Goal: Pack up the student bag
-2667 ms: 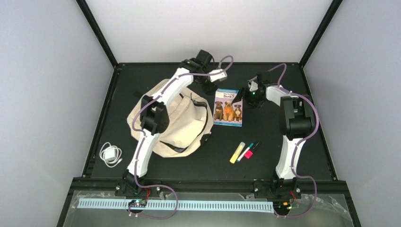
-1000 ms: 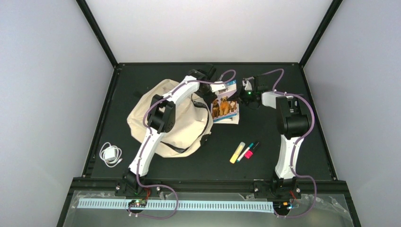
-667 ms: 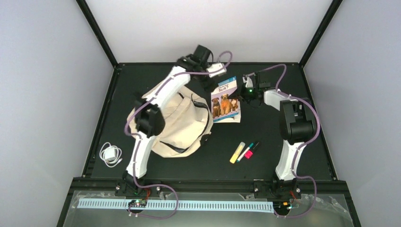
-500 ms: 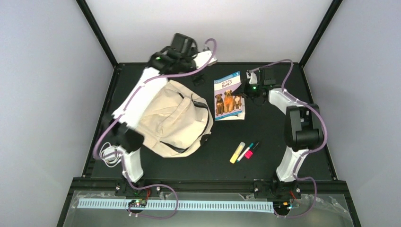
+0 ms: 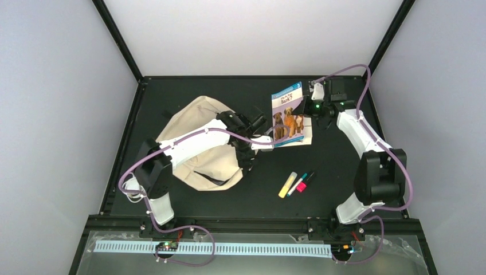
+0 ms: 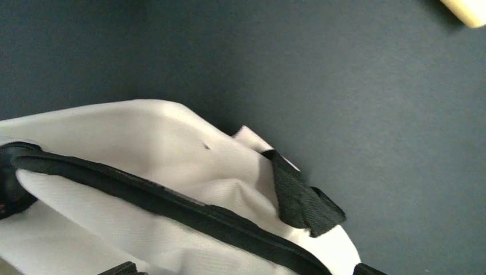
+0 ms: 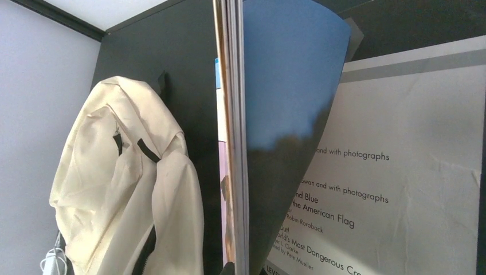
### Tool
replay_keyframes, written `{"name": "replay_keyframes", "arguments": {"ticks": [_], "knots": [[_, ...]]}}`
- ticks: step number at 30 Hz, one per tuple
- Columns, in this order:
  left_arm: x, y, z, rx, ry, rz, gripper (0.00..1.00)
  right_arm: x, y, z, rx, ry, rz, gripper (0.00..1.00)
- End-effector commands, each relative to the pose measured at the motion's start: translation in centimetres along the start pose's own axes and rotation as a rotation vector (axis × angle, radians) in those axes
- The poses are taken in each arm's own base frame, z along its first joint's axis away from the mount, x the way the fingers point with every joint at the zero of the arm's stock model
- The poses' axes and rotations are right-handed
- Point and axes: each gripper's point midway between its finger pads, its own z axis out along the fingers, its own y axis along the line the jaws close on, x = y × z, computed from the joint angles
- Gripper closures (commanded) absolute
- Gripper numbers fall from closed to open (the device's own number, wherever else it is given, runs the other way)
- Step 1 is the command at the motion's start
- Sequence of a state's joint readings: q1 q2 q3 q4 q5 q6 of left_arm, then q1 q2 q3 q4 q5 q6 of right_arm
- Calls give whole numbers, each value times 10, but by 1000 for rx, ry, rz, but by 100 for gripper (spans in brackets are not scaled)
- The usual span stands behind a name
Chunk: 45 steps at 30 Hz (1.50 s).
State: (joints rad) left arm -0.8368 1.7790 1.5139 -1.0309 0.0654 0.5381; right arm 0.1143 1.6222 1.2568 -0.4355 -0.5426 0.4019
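Clamping the book (image 5: 292, 114) by its edge, right of the bag (image 5: 198, 109), the right gripper (image 5: 308, 110) holds it tilted; the left gripper is wide open.

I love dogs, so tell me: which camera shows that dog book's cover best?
The top external view: the dog book shows its whole front cover there, three dogs and title. The right wrist view sees it edge-on: page edges and a printed list. The left wrist view shows the backpack and a bit of the yellow highlighter, no book.

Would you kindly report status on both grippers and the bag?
Right gripper shut on book, tilted up. Left gripper at student bag edge, wide open. Left arm lies across bag.
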Motion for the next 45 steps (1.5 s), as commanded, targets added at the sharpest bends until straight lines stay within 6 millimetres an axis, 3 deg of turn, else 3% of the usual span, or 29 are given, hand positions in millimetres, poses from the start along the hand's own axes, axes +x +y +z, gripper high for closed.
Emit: {"name": "replay_keyframes", "arguments": {"ticks": [1, 4, 7, 11, 17, 22, 24, 26, 30, 32, 34, 36, 38, 40, 45], "knots": [[-17, 32, -15, -175, -38, -22, 1, 6, 1, -19, 42, -12, -48, 99], [-12, 37, -6, -200, -7, -6, 3, 10, 0, -24, 64, -4, -60, 99], [-9, 31, -10, -174, 2, 3, 29, 11, 2, -30, 75, 2, -81, 99], [-14, 30, -34, -170, -70, -6, 68, 10, 8, -35, 65, 11, -93, 99], [-2, 51, -48, -208, -72, -62, 88, 10, 17, -41, 35, 15, -103, 99], [4, 53, -64, -177, -106, -98, 84, 15, 20, -47, 35, 33, -125, 99], [8, 59, -68, -204, -99, -96, 95, 17, 23, -48, 23, 41, -127, 99], [13, 67, -74, -227, -93, -106, 98, 20, 33, -50, -16, 52, -145, 99], [12, 84, -114, -305, -163, -133, 98, 32, 56, -55, -40, 102, -234, 99], [11, 94, -144, -375, -218, -143, 98, 45, 73, -53, -63, 154, -281, 99], [15, 104, -172, -454, -261, -156, 98, 64, 102, -53, -190, 214, -305, 99], [20, 104, -181, -475, -263, -148, 99, 89, 140, -58, -387, 285, -309, 99], [26, 103, -183, -474, -252, -151, 98, 108, 165, -62, -510, 340, -303, 99], [28, 102, -187, -474, -259, -157, 98, 126, 177, -64, -552, 402, -312, 99], [21, 98, -215, -461, -334, -172, 98, 161, 177, -51, -568, 509, -234, 99]]}}
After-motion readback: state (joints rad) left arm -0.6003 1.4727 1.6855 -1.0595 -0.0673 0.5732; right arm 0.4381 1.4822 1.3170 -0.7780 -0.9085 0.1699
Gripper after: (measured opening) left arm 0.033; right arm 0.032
